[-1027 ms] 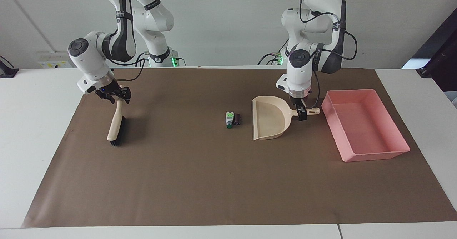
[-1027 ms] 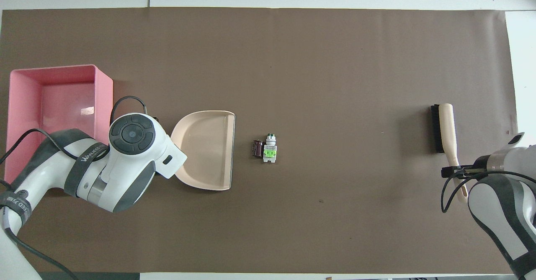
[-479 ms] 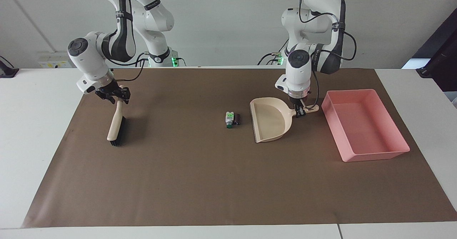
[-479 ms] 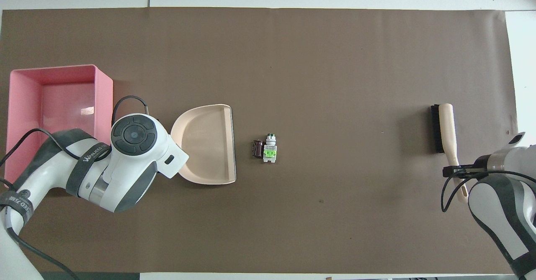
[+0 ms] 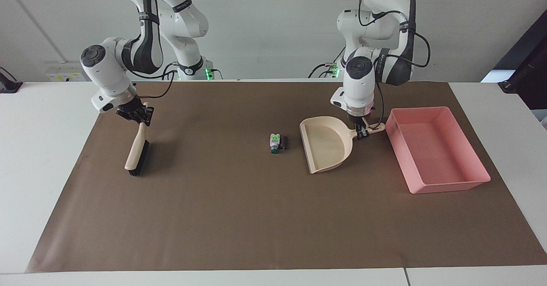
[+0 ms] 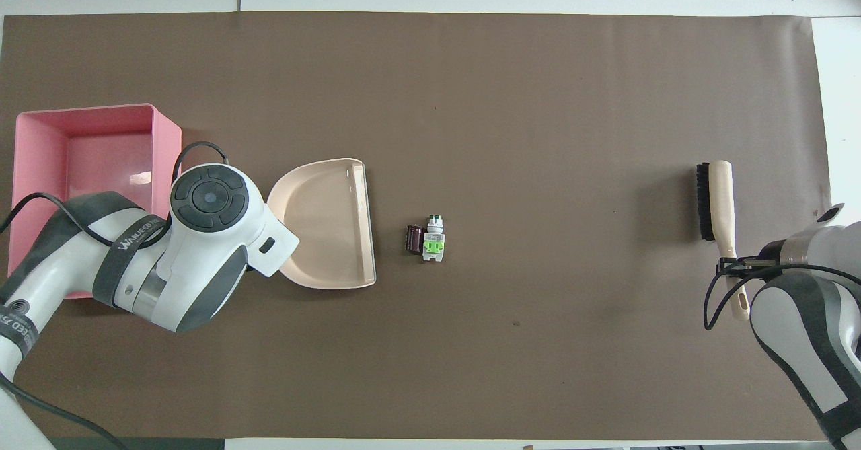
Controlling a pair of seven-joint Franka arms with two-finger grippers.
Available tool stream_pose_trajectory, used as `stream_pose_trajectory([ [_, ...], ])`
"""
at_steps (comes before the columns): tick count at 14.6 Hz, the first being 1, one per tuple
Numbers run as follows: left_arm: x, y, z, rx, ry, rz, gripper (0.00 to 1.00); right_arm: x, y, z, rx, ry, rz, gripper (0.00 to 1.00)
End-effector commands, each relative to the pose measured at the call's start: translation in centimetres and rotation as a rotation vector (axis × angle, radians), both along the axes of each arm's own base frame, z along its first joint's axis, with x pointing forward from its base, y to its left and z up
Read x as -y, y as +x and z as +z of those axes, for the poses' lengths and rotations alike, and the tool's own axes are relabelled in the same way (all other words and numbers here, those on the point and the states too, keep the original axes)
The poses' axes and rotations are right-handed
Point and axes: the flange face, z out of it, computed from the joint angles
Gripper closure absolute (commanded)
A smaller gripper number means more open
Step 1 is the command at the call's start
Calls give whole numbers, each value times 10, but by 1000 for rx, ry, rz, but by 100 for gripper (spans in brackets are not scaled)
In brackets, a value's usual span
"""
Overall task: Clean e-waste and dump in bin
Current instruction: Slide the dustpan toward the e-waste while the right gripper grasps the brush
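Observation:
The e-waste lies mid-mat: a white-grey cylinder with green markings (image 5: 274, 142) (image 6: 433, 240) touching a short dark cylinder (image 5: 283, 142) (image 6: 414, 239). My left gripper (image 5: 362, 131) is shut on the handle of a beige dustpan (image 5: 327, 147) (image 6: 329, 225); its open edge faces the e-waste across a short gap. In the overhead view the left wrist hides that gripper. The pink bin (image 5: 448, 187) (image 6: 167, 154) stands beside the dustpan, toward the left arm's end. My right gripper (image 5: 137, 116) (image 6: 736, 265) is shut on the handle of a beige brush (image 5: 136, 153) (image 6: 714, 201), bristle end down at the mat.
A brown mat (image 5: 239, 217) covers most of the white table (image 5: 42, 149). The brush and right gripper are at the right arm's end, well apart from the e-waste.
The left gripper has turned the dustpan and shifted it slightly farther from the robots. The right gripper has moved the brush a little. The e-waste has not moved.

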Motion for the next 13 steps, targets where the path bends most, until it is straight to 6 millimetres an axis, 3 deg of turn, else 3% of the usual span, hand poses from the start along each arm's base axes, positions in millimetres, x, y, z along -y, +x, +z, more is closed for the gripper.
stream_pose_trajectory([
  [1, 15, -4, 5, -5, 37, -22, 100, -21, 21, 24, -20, 8, -15, 100],
  [3, 30, -14, 3, 0, 102, -89, 100, -61, 32, 43, -39, -4, -12, 100],
  [5, 33, -13, 0, -4, 114, -101, 100, -109, 37, 53, -51, -28, -8, 100],
  [6, 39, -10, 2, 5, 109, -106, 100, -131, 36, 52, -52, -37, -5, 100],
  [7, 47, -5, -10, -17, 120, -112, 100, -153, 33, 52, -53, -41, 18, 100],
  [9, 67, -2, -21, -30, 130, -127, 100, -218, 21, 50, -45, -55, 56, 100],
  [11, 68, -4, -22, -27, 134, -113, 100, -279, 7, 40, -41, -73, 60, 100],
  [13, 66, -6, -24, -39, 147, -110, 100, -320, -7, 30, -32, -83, 53, 100],
])
